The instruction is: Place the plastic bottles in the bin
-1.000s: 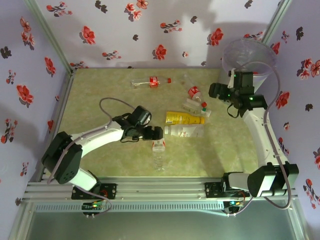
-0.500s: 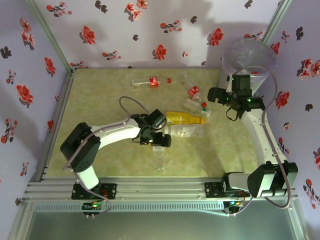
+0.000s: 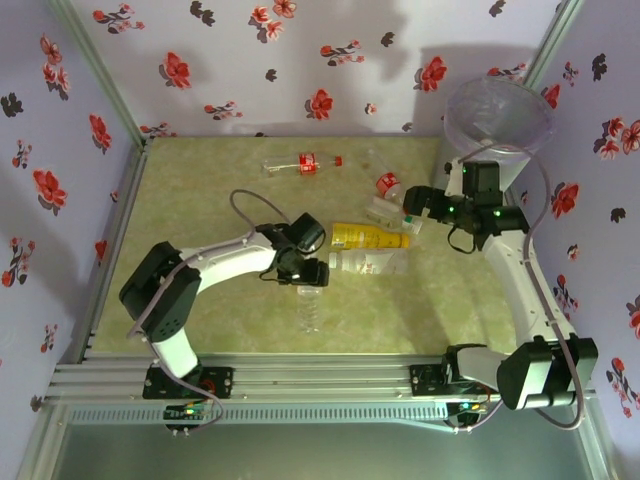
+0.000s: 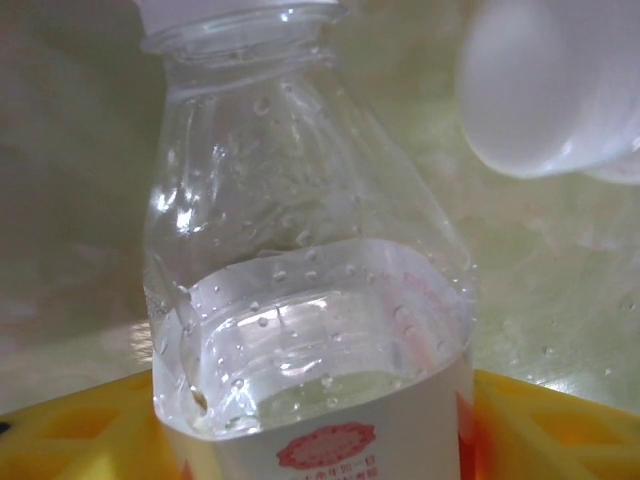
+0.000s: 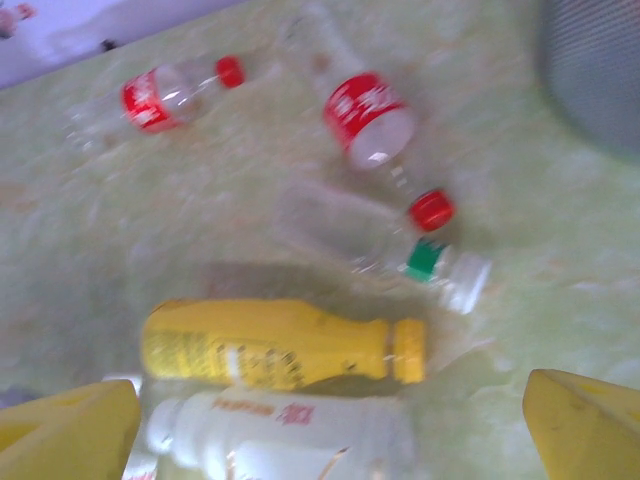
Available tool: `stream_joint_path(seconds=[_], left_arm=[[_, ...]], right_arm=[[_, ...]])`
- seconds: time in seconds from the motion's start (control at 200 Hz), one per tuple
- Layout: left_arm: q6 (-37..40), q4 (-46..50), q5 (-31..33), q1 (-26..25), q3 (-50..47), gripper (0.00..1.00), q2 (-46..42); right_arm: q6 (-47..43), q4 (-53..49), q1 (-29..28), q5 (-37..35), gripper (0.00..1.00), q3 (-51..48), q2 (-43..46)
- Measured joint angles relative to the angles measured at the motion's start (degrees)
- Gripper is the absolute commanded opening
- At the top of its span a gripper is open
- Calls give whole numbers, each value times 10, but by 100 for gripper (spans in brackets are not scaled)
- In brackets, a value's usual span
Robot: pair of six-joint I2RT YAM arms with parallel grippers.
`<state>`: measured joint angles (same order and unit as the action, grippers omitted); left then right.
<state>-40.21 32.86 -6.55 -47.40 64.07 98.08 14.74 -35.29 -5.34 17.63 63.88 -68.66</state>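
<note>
My left gripper is part open around a clear bottle with a white label, which lies on the table. In the left wrist view that bottle sits between the yellow fingers of the left gripper. My right gripper hangs open over a cluster of plastic bottles, its yellow fingertips wide apart around nothing. Below the right gripper lie a yellow bottle, a white one and a red-labelled one. The bin stands at the back right corner.
Another red-labelled bottle lies alone near the back wall. One small clear bottle, white-capped with a green ring, lies beside the yellow one. Flowered walls close the table on three sides. The left half of the mat is bare.
My left arm came down a little over the clear bottle and its jaws closed partway around it; the bottle shifted a little. My right gripper came away from the bin, left and down toward the bottle cluster.
</note>
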Motion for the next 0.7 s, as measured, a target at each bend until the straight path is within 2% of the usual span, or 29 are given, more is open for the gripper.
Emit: stream_joint_path(seconds=[0.17, 0.31, 0.505, 0.7], left_arm=[[1, -17, -2, 46, -10, 66, -43], [2, -43, -20, 96, -27, 67, -89], [-11, -124, -71, 160, -31, 67, -132], [-47, -213, -131, 169, -31, 67, -129]], right_arm=[[8, -1, -27, 93, 99, -19, 5], [25, 19, -87, 155, 98, -43, 11], [55, 68, -200, 170, 92, -60, -20], [85, 146, -288, 174, 89, -60, -96]])
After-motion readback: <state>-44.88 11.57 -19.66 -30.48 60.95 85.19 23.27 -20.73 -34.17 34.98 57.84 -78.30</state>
